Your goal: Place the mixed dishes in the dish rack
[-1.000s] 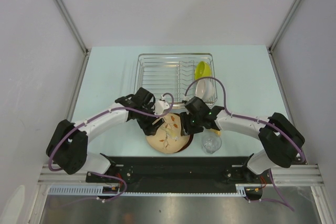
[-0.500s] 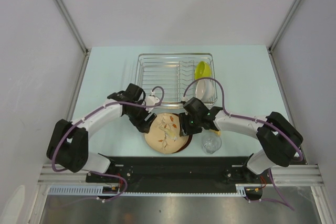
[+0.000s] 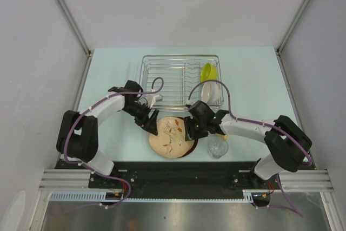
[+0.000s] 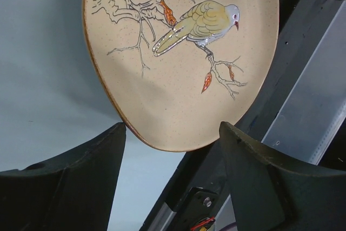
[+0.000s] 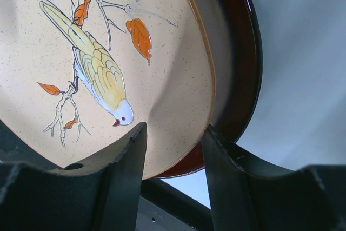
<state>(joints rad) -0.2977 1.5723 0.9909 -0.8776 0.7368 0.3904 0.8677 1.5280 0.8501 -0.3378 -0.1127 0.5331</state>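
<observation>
Reaching inward, right pincer [image 5: 173, 131] grips tan leaf-patterned plate [image 5: 162, 79] by its rim.

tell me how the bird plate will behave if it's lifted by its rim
The bird plate looks like glazed ceramic, so probably rigid but chippable against the dark-red plate below. Its smooth surface may slip in the right gripper, which pinches only its edge, and it will likely tilt.
</observation>
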